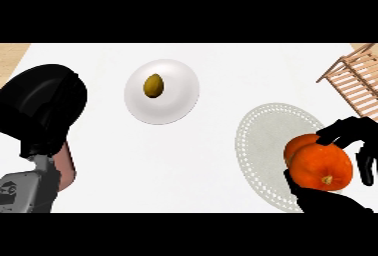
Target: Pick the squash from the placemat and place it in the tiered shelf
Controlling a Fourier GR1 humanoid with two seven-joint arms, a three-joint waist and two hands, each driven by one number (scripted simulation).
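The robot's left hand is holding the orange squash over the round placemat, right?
Not quite. It is the right hand that is curled round the orange squash over the round placemat; the head view shows it at the right side.

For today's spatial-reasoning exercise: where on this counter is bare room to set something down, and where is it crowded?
Bare counter lies between the white plate and the placemat, and below the plate toward the near edge. The right side is crowded: the right hand curls round the squash over the placemat, with the tiered shelf just beyond.

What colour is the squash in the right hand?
Bright orange; the squash, held by the right hand, shows best in the head view.
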